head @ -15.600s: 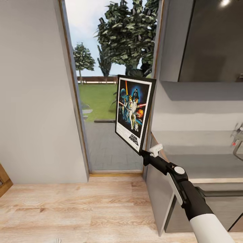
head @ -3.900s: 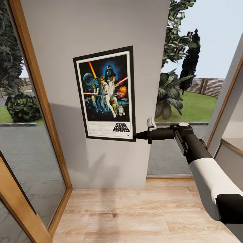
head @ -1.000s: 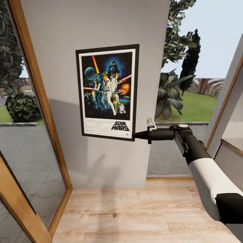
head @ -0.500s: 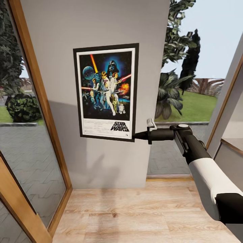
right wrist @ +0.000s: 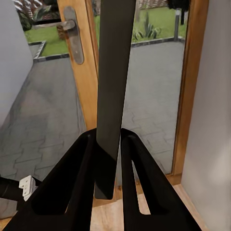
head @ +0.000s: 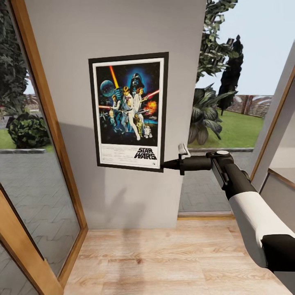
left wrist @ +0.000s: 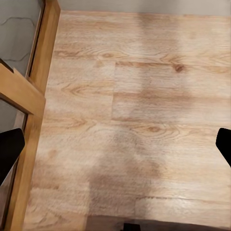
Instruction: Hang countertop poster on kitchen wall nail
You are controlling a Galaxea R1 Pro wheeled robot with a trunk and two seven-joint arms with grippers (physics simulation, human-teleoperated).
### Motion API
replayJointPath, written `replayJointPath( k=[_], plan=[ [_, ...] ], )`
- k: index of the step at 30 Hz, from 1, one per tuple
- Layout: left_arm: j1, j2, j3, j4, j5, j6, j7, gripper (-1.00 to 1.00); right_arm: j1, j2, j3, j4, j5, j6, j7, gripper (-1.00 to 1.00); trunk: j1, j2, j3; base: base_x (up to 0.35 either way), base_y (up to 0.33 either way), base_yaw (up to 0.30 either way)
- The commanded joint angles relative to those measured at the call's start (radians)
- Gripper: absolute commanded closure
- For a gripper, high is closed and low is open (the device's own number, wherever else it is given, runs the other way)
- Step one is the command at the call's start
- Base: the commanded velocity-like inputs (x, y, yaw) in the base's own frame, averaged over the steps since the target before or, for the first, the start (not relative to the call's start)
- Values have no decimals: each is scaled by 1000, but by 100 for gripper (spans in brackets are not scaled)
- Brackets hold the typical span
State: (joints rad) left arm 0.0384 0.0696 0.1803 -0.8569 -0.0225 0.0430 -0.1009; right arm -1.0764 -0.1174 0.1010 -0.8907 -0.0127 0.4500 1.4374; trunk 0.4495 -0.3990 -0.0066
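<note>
One poster [head: 129,110] lay flat against the grey wall [head: 114,32] between glazed doors, above wood flooring [head: 176,262] (pale planks). The right gripper [head: 164,165] pinched its lower corner; the left gripper [left wrist: 115,149] gaped.

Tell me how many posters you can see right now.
1. The poster is upright against the grey wall, its lower right corner pinched by the right gripper. No others visible.
</note>
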Motion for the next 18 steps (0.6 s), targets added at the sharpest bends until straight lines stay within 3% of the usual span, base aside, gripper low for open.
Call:
replayJointPath(
  k=[1,18],
  plan=[
    [0,-1,3,-2,-2,5,-7,-100,0,-1,2,0,-2,13,3,100,0,-1,-1,0,0,0],
    [0,-1,4,-2,-3,4,-7,-100,0,-1,2,-2,-1,13,2,100,0,-1,-1,0,0,0]
  ],
)
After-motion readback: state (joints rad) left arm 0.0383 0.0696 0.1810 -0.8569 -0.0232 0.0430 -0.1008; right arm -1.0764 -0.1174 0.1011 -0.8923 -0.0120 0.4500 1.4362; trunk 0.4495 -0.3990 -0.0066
